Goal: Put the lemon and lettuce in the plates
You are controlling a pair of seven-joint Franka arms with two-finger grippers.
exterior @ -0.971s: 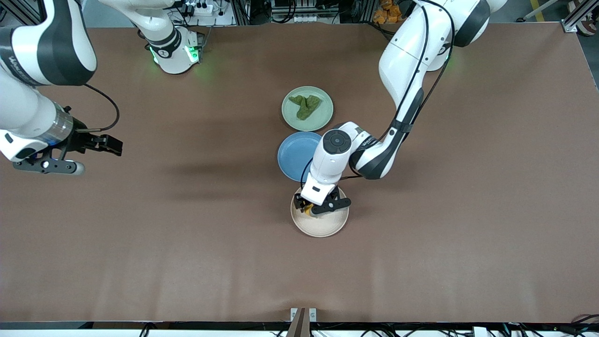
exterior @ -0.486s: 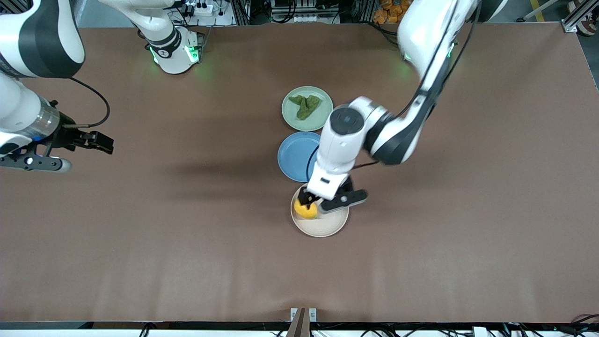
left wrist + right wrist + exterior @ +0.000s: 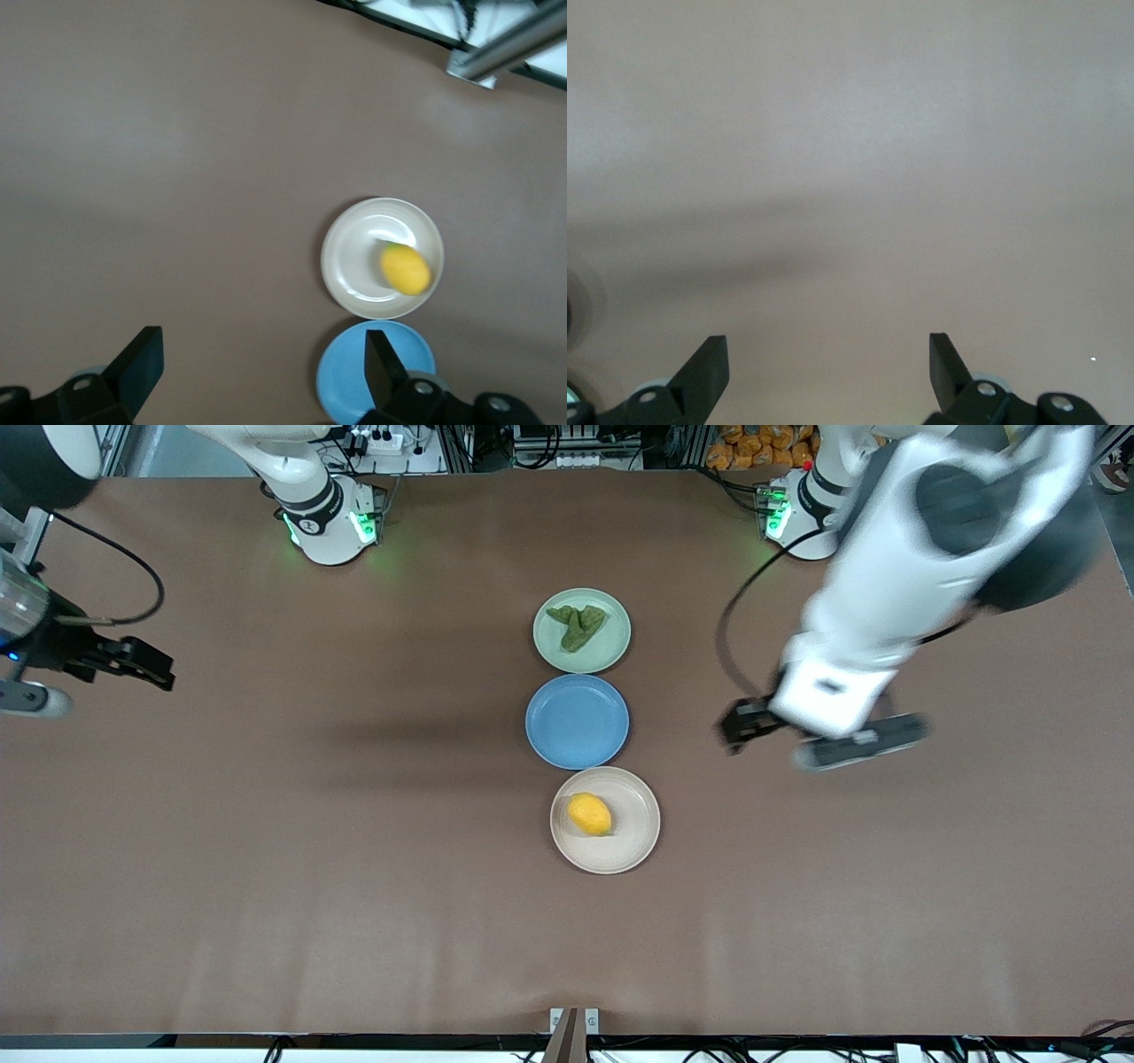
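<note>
The yellow lemon (image 3: 589, 814) lies in the beige-cream plate (image 3: 631, 834), the plate nearest the front camera. The green lettuce (image 3: 577, 625) lies in the mint plate (image 3: 613, 646), the one nearest the arm bases. My left gripper (image 3: 737, 733) is open and empty, raised over bare table beside the blue plate, toward the left arm's end. The left wrist view shows the lemon (image 3: 406, 269) in the beige plate (image 3: 354, 266), apart from the gripper (image 3: 261, 372). My right gripper (image 3: 146, 664) is open and empty over the right arm's end of the table, as the right wrist view (image 3: 828, 367) also shows.
An empty blue plate (image 3: 577, 721) sits between the mint and beige plates; it also shows in the left wrist view (image 3: 345, 390). The three plates form a row in the table's middle. Brown table surface lies all around them.
My left gripper let go of the lemon in the beige plate, rose and swung away toward the left arm's end. My right gripper rose higher over the right arm's end.
</note>
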